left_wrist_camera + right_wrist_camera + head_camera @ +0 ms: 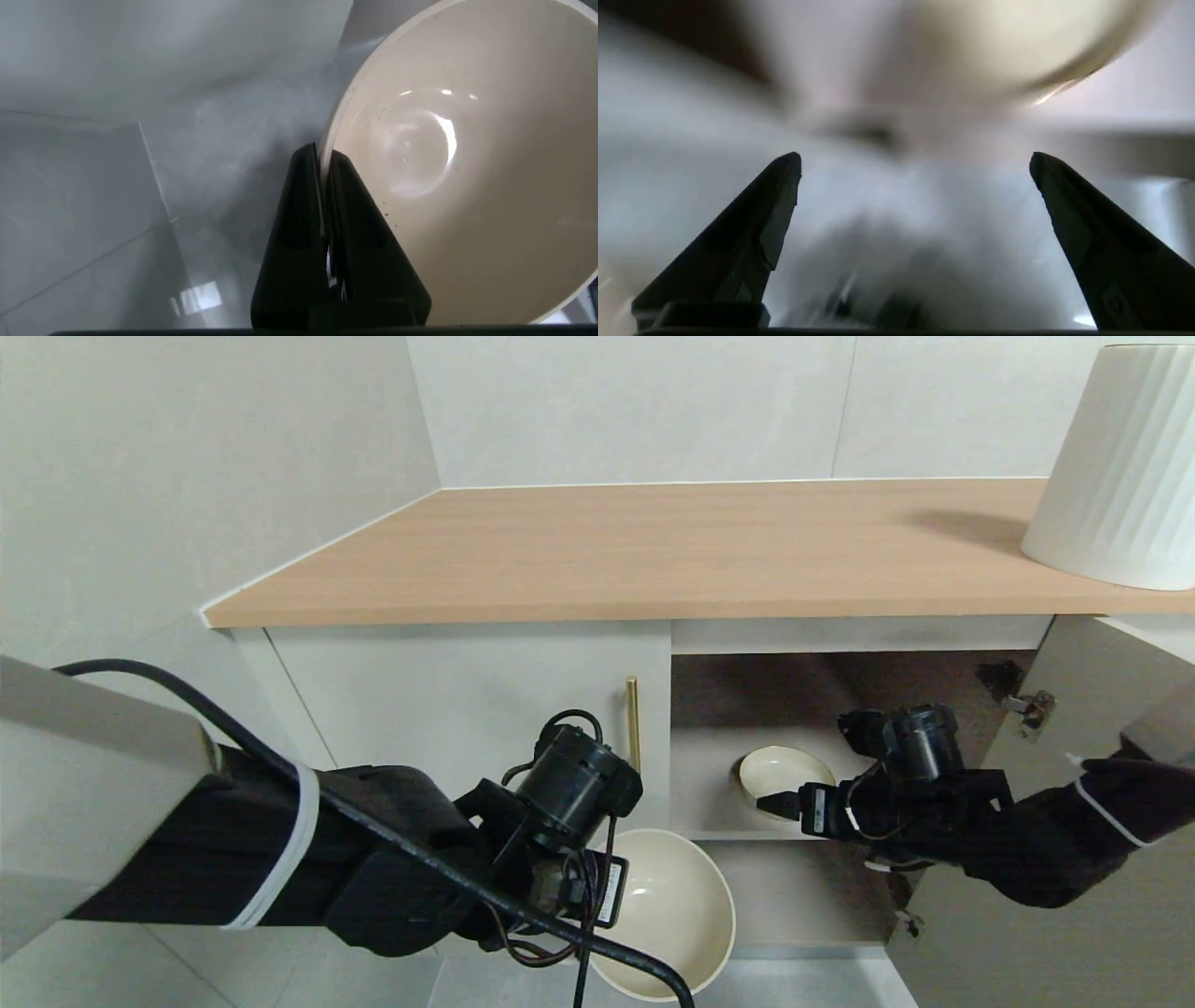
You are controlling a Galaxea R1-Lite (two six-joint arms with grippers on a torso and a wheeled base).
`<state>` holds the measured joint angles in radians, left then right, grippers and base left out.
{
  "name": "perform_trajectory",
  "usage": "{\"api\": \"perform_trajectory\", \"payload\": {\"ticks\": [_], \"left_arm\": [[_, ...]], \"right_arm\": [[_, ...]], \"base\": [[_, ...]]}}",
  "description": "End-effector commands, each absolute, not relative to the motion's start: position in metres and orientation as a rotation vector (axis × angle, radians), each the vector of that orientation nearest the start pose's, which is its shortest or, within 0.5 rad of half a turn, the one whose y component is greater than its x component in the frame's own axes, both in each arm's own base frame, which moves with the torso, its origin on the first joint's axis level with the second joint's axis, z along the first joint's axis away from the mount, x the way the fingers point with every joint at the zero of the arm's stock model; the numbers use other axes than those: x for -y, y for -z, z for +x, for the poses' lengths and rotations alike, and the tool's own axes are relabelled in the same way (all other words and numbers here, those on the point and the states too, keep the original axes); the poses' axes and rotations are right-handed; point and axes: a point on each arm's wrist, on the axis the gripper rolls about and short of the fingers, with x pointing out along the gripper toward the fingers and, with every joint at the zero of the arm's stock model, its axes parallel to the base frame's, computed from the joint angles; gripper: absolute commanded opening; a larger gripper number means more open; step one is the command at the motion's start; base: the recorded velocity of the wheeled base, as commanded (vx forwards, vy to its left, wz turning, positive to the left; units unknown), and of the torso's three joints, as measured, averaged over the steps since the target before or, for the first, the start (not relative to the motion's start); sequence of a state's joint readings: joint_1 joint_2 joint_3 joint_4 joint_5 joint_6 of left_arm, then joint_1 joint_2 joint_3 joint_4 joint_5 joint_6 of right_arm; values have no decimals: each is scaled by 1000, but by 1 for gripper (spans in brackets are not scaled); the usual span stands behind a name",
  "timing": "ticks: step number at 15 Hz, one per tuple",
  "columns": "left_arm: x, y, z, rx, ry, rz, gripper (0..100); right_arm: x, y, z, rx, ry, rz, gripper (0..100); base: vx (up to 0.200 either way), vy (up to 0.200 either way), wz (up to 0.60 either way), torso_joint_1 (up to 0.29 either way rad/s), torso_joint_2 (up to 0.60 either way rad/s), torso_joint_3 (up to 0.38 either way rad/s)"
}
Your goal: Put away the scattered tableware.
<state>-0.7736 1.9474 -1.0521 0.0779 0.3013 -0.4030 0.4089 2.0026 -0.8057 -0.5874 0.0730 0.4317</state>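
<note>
A light brown wooden countertop (653, 551) runs along the pale tiled wall above a white cabinet (448, 700), whose left door is closed and whose right door (1074, 784) hangs open. A white ribbed cone-shaped shade (1120, 467) stands on the counter's right end. Below and in front of the closed door, a large cream glazed bowl (667, 905) is tilted on edge. Its rim is pinched between the closed-down fingers of the left gripper (324, 196). A smaller cream bowl (784, 772) sits upright on the shelf (709, 803) inside the open compartment. The right gripper (915, 163) is just in front of it with its fingers spread wide and holding nothing. A slim brass bar handle (632, 721) is fixed upright at the closed door's edge.
</note>
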Motion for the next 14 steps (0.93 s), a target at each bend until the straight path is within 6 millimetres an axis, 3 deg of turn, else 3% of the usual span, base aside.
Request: {"api": "perform_trajectory", "payload": {"ticks": [1, 5, 9, 14], "left_arm": [[234, -95, 247, -927, 249, 149, 0], [237, -99, 248, -918, 243, 114, 0], [237, -102, 246, -911, 248, 112, 0], [240, -102, 243, -906, 250, 122, 0]], "right_arm": [[-152, -118, 268, -710, -531, 299, 100], [-172, -108, 239, -790, -652, 171, 100], [-188, -84, 244, -824, -563, 103, 100], [-194, -82, 248, -817, -536, 95, 100]], "base": [[0, 0, 0, 0, 0, 0], [0, 0, 0, 0, 0, 0], [0, 0, 0, 0, 0, 0], [0, 0, 0, 0, 0, 0]]}}
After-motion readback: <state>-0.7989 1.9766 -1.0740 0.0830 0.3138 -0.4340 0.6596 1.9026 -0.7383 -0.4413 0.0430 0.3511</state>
